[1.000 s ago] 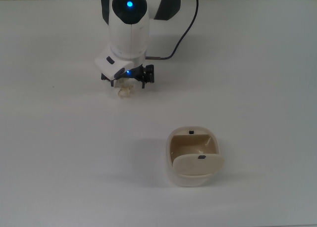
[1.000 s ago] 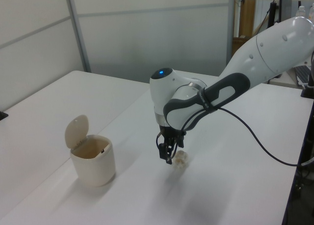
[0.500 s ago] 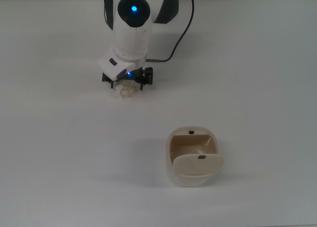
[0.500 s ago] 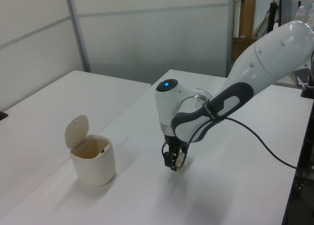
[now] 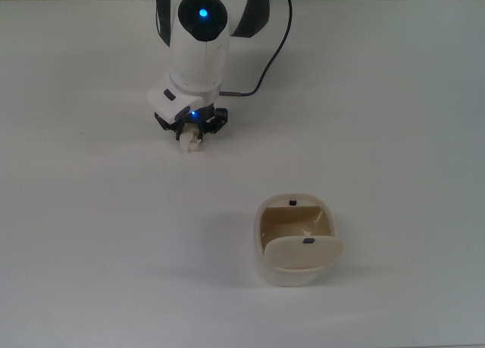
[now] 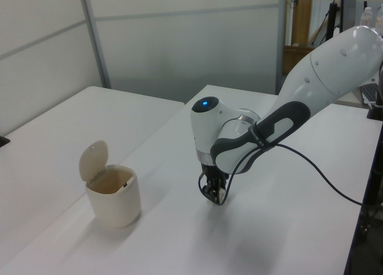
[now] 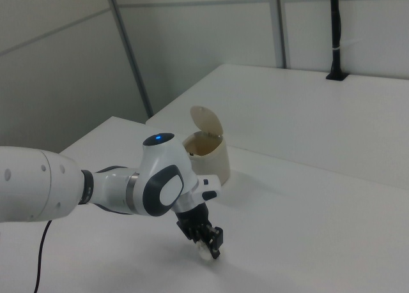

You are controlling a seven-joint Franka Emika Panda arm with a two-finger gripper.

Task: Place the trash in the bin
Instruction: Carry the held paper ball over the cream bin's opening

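White counter [image 5: 394, 98] carries everything. At the top view's upper left, the hand [image 5: 192, 133] reaches down to the surface, its fingers apparently clenched on the trash [image 5: 192, 141]. Well apart, toward the top view's lower right, stands the bin [image 5: 295, 240], lid tilted open.

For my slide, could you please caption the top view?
Panda gripper closed on the crumpled paper trash on the white table, open-lidded bin waiting nearby.
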